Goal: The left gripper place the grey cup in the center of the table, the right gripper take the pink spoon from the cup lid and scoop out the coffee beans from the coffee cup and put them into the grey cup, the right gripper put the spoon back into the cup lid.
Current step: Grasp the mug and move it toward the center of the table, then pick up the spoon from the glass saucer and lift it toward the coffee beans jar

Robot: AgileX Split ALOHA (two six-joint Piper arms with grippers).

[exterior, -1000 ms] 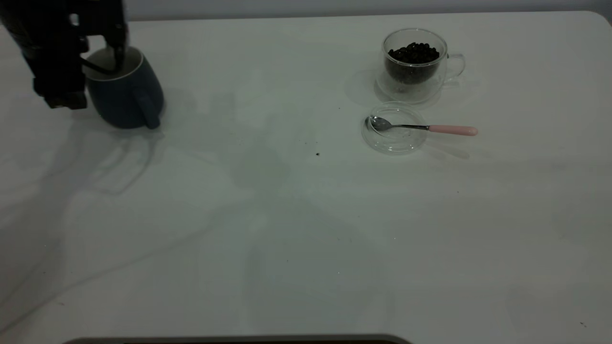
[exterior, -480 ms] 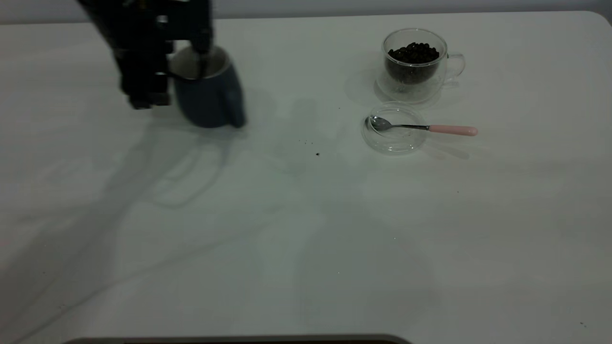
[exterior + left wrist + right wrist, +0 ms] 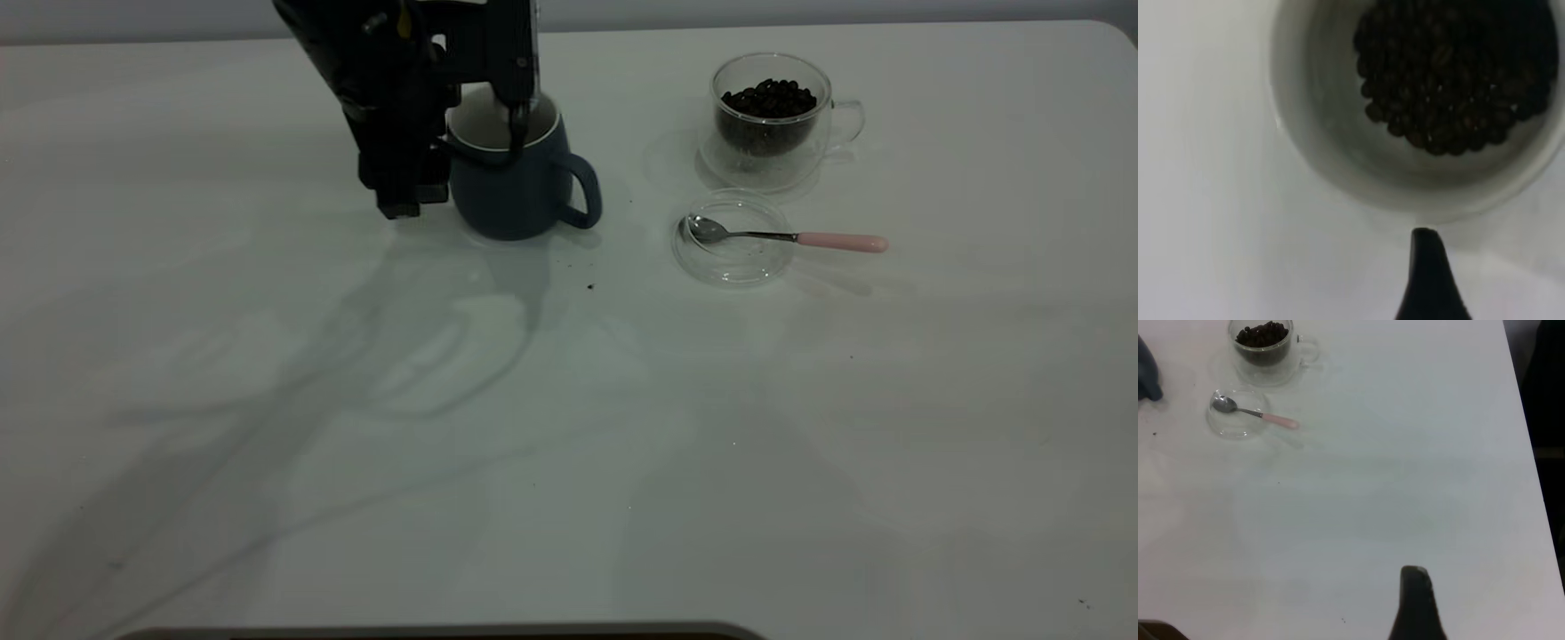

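The left tool [image 3: 511,120] is open at the grey cup's [image 3: 516,182] rim, cup resting on the tabletop [image 3: 569,427] left of the coffee cup [image 3: 772,120]. Placement step; next, withdrawal. The right tool's state: empty; whether open or closed, cannot tell.

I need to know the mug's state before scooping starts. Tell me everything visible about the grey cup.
The grey cup is a rounded dark blue-grey mug, ceramic by its look, with a pale inside, thin white rim and loop handle turned toward the coffee cup. It stands upright on the table. The left pincer is open at its rim, one finger inside. The wrist view shows dark beans inside.
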